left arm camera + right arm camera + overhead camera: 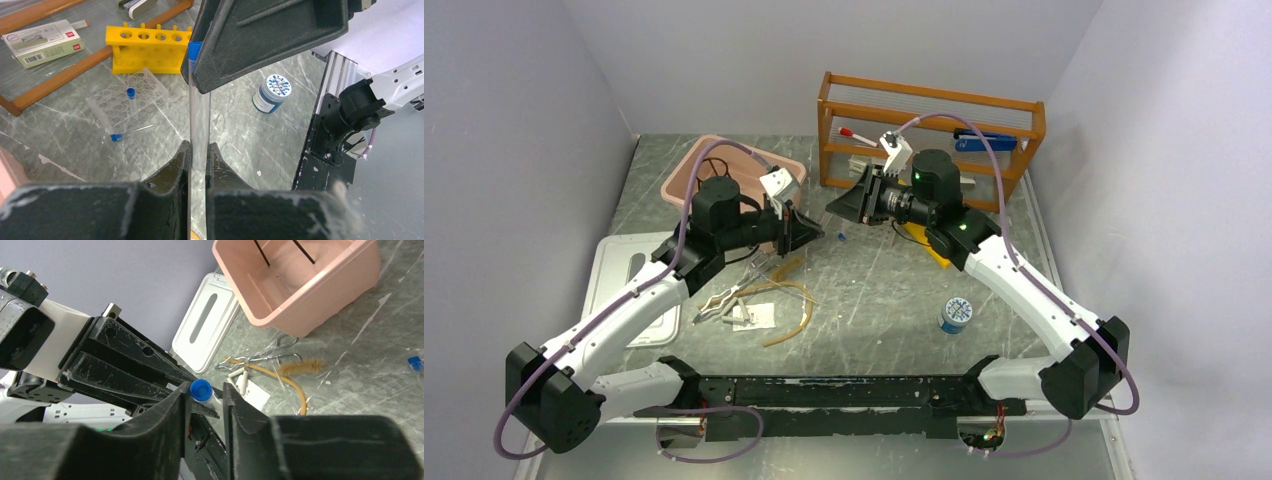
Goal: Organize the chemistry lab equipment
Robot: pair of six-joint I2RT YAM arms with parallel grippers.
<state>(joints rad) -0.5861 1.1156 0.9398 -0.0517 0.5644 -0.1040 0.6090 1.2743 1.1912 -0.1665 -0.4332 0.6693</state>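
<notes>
My left gripper [199, 150] is shut on a clear tube [200, 112] with a blue cap [194, 50], held above the table. My right gripper [205, 390] is open, its jaws on either side of that blue cap [201, 389]. The cap lies against one finger, with a gap to the other. In the top view the two grippers [809, 235] [836, 207] meet tip to tip at mid table. Silvery tongs [719, 303] and tan tubing [789, 300] lie below the left arm. Two small blue-capped tubes [131, 95] [125, 134] are at a clear well plate [150, 85].
A pink bin [682, 178] with black wire in it stands at the back left, with a white tray [619, 270] in front of it. A wooden rack [929, 100] holds the red-capped marker [856, 134] and the blue stapler [989, 140]. A yellow tube rack [150, 47] and a blue-white jar [956, 313] stand on the right.
</notes>
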